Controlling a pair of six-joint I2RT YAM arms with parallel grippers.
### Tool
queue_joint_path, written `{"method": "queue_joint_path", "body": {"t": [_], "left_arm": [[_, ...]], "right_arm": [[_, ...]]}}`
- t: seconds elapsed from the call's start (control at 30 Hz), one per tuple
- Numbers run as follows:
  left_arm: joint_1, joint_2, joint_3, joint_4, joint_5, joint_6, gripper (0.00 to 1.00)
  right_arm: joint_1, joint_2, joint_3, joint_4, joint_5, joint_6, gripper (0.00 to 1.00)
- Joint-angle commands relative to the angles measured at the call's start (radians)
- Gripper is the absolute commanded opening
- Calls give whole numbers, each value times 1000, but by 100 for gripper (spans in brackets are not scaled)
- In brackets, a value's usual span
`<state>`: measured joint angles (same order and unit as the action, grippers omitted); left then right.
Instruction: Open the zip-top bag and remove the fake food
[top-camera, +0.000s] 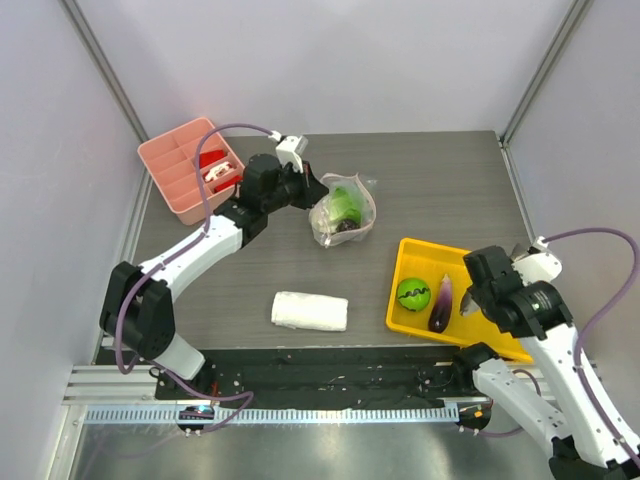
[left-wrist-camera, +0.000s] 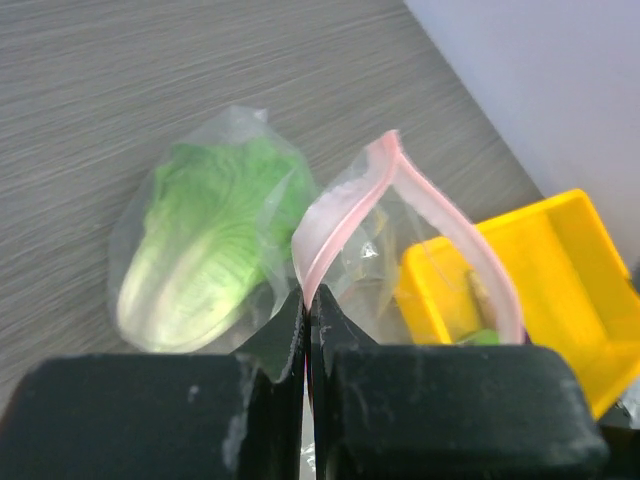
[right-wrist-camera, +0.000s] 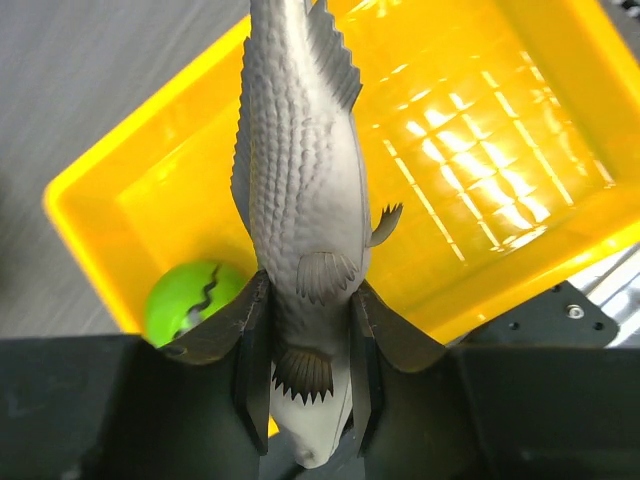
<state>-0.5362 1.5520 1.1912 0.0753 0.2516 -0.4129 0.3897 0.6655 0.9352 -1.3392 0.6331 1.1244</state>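
The zip-top bag (top-camera: 343, 210) lies at the table's back middle, its mouth open. My left gripper (top-camera: 315, 190) is shut on its pink zip strip (left-wrist-camera: 340, 210), as the left wrist view (left-wrist-camera: 308, 300) shows. The leafy cabbage (top-camera: 345, 204) is inside the bag (left-wrist-camera: 205, 250), with a small dark item under it. My right gripper (top-camera: 470, 296) is shut on a grey toy fish (right-wrist-camera: 300, 180) and holds it over the yellow tray (top-camera: 425, 256); its fingers (right-wrist-camera: 308, 290) clamp the fish near the head. The striped green ball (top-camera: 413, 293) and the purple eggplant (top-camera: 440, 303) lie in the tray.
A pink divided box (top-camera: 185, 165) with red-white items stands at the back left, beside the left arm. A white folded towel (top-camera: 310, 311) lies at the front middle. Grey walls close off both sides and the back. The yellow tray also shows in the right wrist view (right-wrist-camera: 480, 150).
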Motion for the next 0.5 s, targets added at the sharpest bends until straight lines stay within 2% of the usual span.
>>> {"method": "queue_joint_path", "body": {"t": [0.0,0.03,0.07,0.1,0.13,0.17,0.23,0.3,0.33,0.4,0.47], "left_arm": [[-1,-52,-34,216,150,-58,0],[-1,-49,-47,236,184,-72,0],[-1,-47,-50,248,195,-79,0],[-1,-47,-50,257,204,-87,0],[-1,-46,-50,259,210,-90,0],[-1,-43,-48,259,215,-92,0],[-1,-38,-44,265,233,-98,0],[-2,-27,-42,279,274,-115,0],[-2,-26,-42,302,290,-138,0],[-2,-3,-42,319,325,-164,0],[-4,13,-47,348,350,-205,0]], "right_arm": [[0,72,-22,-25,129,86,19],[0,74,-33,-20,119,90,31],[-2,68,-38,-15,113,92,58],[0,60,-42,-9,106,94,72],[-2,51,-44,-3,100,78,95],[0,33,-44,39,90,34,100],[0,20,-30,145,25,-158,100],[-2,29,-13,224,-54,-271,100],[0,43,13,301,-176,-399,100],[0,98,43,322,-232,-443,100],[0,132,73,408,-399,-550,100]]}}
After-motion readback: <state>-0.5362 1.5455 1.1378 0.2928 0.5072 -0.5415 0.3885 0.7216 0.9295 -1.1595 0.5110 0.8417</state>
